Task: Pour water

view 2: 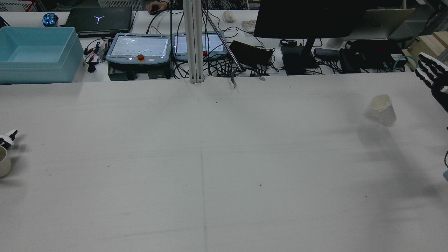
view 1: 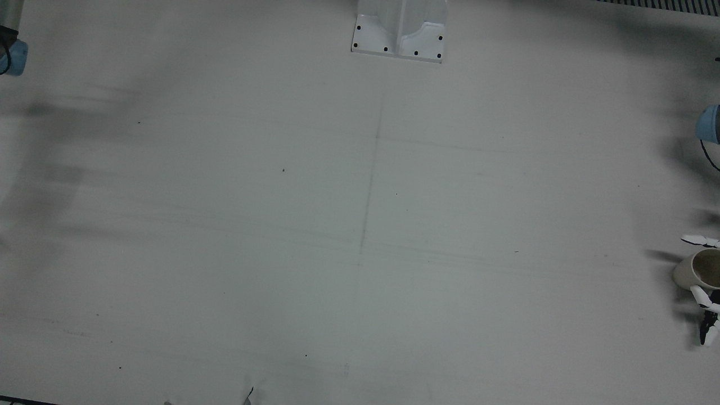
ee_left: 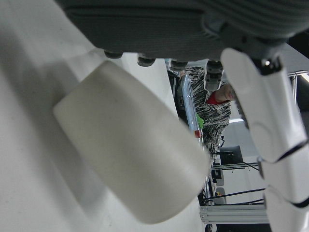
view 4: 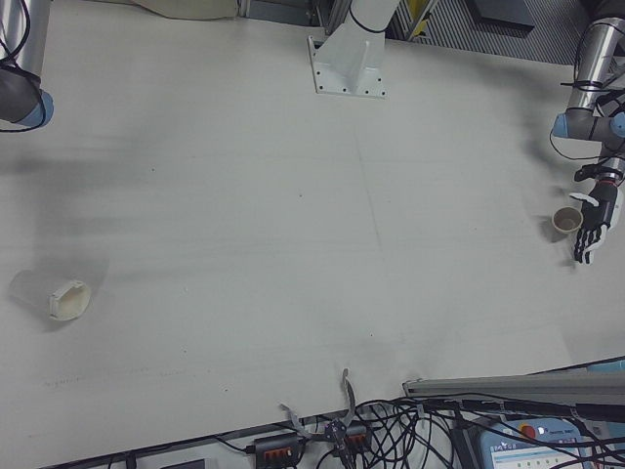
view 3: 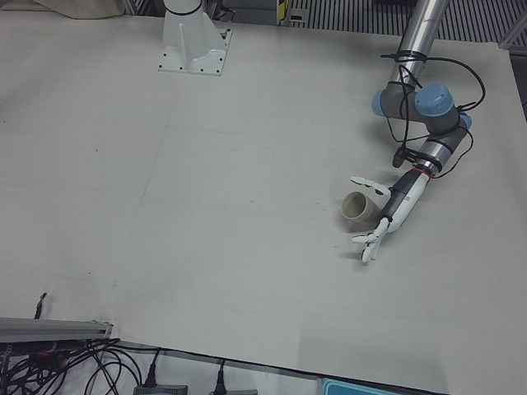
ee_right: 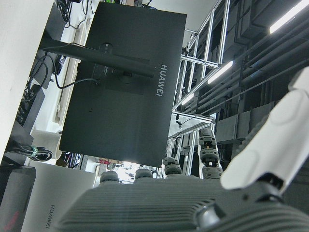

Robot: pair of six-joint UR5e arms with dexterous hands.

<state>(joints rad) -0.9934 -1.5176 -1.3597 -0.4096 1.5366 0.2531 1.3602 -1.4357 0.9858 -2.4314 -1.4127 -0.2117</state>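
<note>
Beige cup [view 3: 357, 206] standing upright on the white table [view 3: 206, 206] at its far left edge as the rear view shows it, mouth up. Left hand [view 3: 381, 216] beside the cup, fingers spread around it, one above and the others below in the left-front view; released, whether any finger touches the wall cannot be told. Clear cup [view 2: 383, 108] with a white lining lying tipped on its side at the far right of the table. Right hand [view 2: 432, 75] raised near the right edge, well apart from that cup, fingers extended and holding nothing
</note>
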